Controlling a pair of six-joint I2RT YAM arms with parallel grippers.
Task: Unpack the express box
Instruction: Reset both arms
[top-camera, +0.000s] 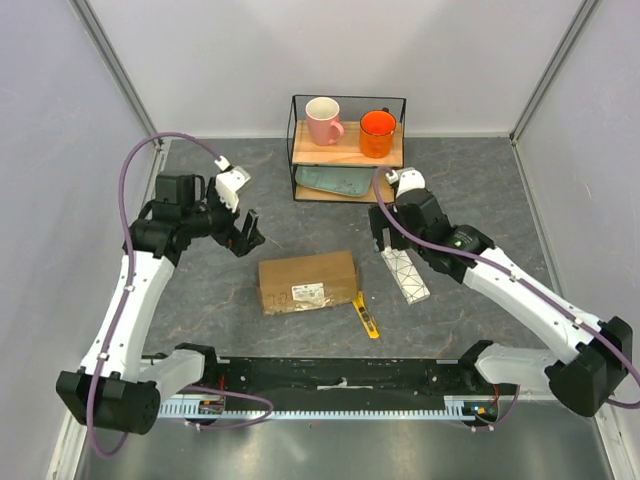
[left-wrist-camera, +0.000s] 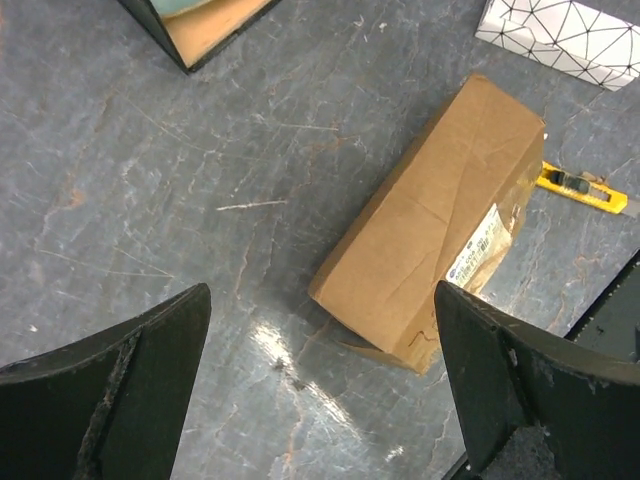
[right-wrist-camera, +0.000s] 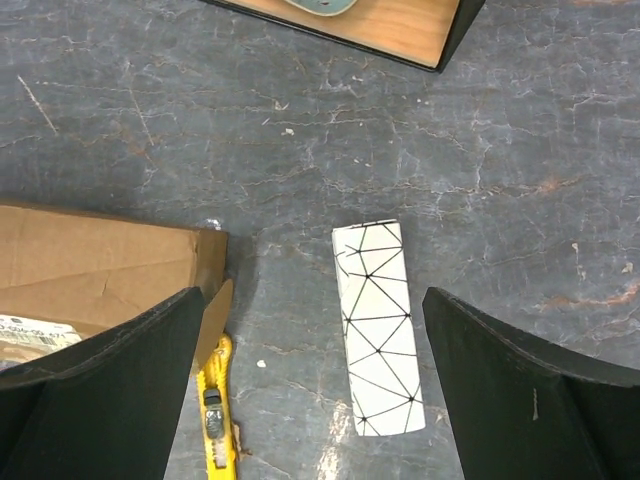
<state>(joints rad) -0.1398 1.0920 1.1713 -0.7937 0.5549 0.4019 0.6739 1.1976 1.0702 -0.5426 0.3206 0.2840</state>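
Observation:
The express box (top-camera: 307, 281), brown cardboard with a white label, lies flat on the table's middle; it also shows in the left wrist view (left-wrist-camera: 430, 225) and at the left edge of the right wrist view (right-wrist-camera: 90, 270). My left gripper (top-camera: 246, 235) hovers above the table to the box's upper left, open and holding nothing (left-wrist-camera: 322, 380). My right gripper (top-camera: 384, 237) stands open over a white patterned box (top-camera: 405, 273), which lies free between its fingers in the right wrist view (right-wrist-camera: 378, 328). A yellow utility knife (top-camera: 366, 314) lies at the express box's right end.
A wire shelf (top-camera: 347, 148) at the back holds a pink mug (top-camera: 323, 120) and an orange mug (top-camera: 377, 133) on top, a grey-green plate (top-camera: 333, 181) below. Grey walls stand on three sides. A black rail (top-camera: 340, 378) runs along the near edge.

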